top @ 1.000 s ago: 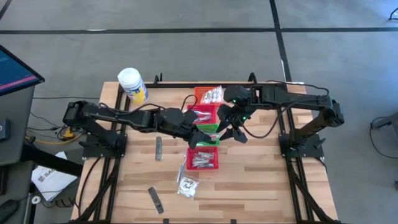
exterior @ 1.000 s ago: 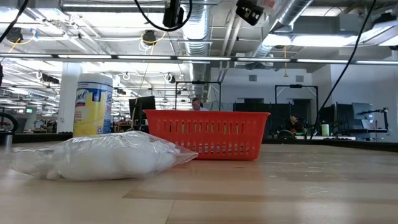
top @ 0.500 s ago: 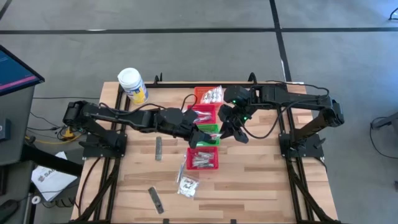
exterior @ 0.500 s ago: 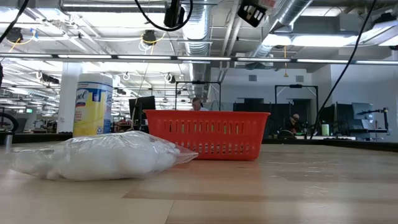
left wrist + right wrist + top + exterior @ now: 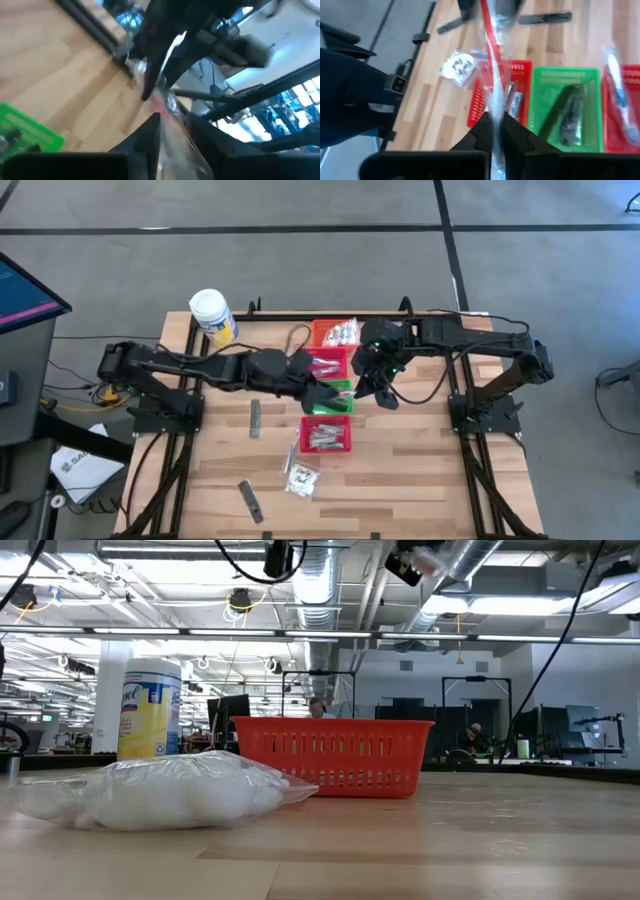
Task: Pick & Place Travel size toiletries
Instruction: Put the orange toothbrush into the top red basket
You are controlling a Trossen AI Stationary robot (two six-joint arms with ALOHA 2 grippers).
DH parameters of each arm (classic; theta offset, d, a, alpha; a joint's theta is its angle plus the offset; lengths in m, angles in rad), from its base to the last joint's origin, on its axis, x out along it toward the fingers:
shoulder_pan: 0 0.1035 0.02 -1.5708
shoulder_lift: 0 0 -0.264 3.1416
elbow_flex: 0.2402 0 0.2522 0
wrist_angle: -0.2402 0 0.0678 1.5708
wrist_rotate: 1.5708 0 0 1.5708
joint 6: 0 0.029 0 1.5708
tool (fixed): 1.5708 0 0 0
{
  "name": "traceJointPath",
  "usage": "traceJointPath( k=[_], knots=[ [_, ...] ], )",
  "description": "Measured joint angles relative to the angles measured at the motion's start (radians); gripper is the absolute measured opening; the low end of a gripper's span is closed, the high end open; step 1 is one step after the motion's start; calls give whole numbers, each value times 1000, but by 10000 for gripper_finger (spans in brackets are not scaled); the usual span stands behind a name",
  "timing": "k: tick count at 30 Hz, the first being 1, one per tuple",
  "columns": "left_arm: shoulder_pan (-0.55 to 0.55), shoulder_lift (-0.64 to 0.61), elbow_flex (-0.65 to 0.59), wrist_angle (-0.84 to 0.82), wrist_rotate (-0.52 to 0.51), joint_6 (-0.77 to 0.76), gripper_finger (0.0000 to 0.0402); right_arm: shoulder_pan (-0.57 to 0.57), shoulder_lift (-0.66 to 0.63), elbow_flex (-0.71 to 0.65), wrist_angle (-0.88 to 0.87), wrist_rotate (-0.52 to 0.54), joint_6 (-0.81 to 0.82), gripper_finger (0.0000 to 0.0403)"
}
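Observation:
A red toothbrush in a clear wrapper (image 5: 489, 45) is held in the air above the row of small baskets (image 5: 328, 365), between my two grippers. My right gripper (image 5: 493, 131) is shut on one end of it. My left gripper (image 5: 175, 137) stands at the other end, its fingers parted, with the wrapper (image 5: 167, 107) lying between them. In the high view the two grippers meet over the green basket (image 5: 338, 393), the left one (image 5: 335, 392) beside the right one (image 5: 362, 388). My right gripper pinches the wrapped toothbrush near one end (image 5: 492, 116) between its two fingers, slanting down from the table's right. The brush runs on along the fingers' line and is lifted clear. My left gripper has the wrapper's other end (image 5: 172, 125) between its parted fingers; whether they touch it, I cannot tell.
Below stand a green basket with dark strips (image 5: 565, 100), a red basket with silvery tubes (image 5: 326, 433) and an orange one (image 5: 335, 331). A clear sachet (image 5: 300, 477) and two dark strips (image 5: 255, 418) lie on the wood. A white jar (image 5: 212, 315) stands at the far left.
My right gripper has shut on the wrapped toothbrush, staying where it was above the baskets. The brush remains up in the air between the two grippers.

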Motion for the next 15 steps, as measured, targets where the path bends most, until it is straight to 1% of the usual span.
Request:
traceJointPath(
  k=[4, 7, 10, 15],
  knots=[
    [0, -71, 1, 19, -110, 44, 104, 0, 1, -1, 2, 42, -21, 8],
    [0, -119, 2, 15, -204, 90, 114, -1, 1, -1, 24, 50, -49, 5],
    [0, -175, 2, 21, -275, 141, 121, -1, 1, -1, 67, 51, -103, 7],
    [0, -237, 2, 17, -314, 192, 124, -24, 1, -1, 114, 45, -264, 5]
  ],
)
